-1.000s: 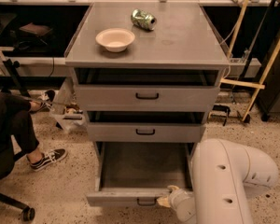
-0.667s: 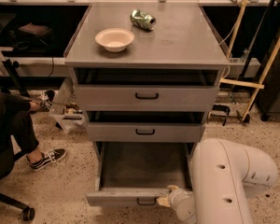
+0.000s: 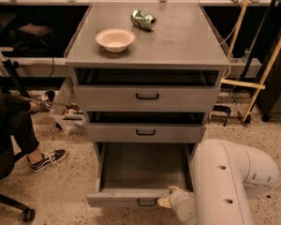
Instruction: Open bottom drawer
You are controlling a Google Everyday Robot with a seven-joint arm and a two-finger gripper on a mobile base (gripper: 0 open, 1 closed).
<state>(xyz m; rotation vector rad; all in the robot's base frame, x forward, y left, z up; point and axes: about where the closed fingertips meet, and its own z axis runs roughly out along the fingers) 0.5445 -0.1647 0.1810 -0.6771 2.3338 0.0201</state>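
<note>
A robotics lab or test room is suggested, rather than a home. A plain grey drawer cabinet (image 3: 178,46) is set in the open on a speckled hard floor (image 3: 61,186), and only a bowl (image 3: 115,39) and a dented can (image 3: 143,19) are laid on its top. Behind the cabinet, dark open shelving (image 3: 33,29) is seen. To its right, bare wooden struts (image 3: 267,74) are leaned. To its left, a seated person's sneaker (image 3: 48,158) and an office-chair castor (image 3: 27,214) are visible. At the cabinet's foot a white robot arm (image 3: 225,186) is seen, with its gripper (image 3: 165,201) placed at the front edge of the pulled-out bottom drawer (image 3: 122,198).
</note>
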